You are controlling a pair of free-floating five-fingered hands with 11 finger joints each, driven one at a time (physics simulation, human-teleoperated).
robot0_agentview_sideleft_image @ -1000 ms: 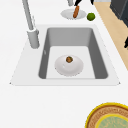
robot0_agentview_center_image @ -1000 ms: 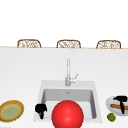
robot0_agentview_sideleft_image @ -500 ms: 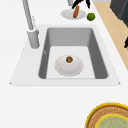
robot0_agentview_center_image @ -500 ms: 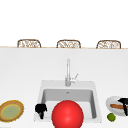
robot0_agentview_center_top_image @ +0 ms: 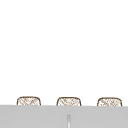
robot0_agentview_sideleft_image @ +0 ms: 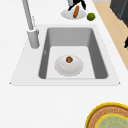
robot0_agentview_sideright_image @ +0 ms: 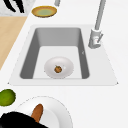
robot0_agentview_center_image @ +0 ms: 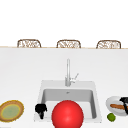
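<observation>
Right hand (robot0_agentview_center_image: 124,103) is closing in over the sausage (robot0_agentview_center_image: 116,106) on the white plate (robot0_agentview_center_image: 111,102); finger state unclear; left hand (robot0_agentview_center_image: 40,109) idling, fingers extended and apart.

A kitchen: white counter with a grey sink (robot0_agentview_sideleft_image: 100,62) and tall faucet (robot0_agentview_center_image: 68,72), plates of food beside it, woven chairs (robot0_agentview_center_image: 68,44) behind.

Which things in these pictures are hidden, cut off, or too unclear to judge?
- Right robot hand: the front view's right edge cuts it, so its grip on the sausage cannot be judged; the right side view's bottom edge cuts it too.
- Sink floor: in the front view a red ball hides it.
- Brown thing in the bowl: too small to name.
- Yellow plate: cut by the left side view's corner.
</observation>
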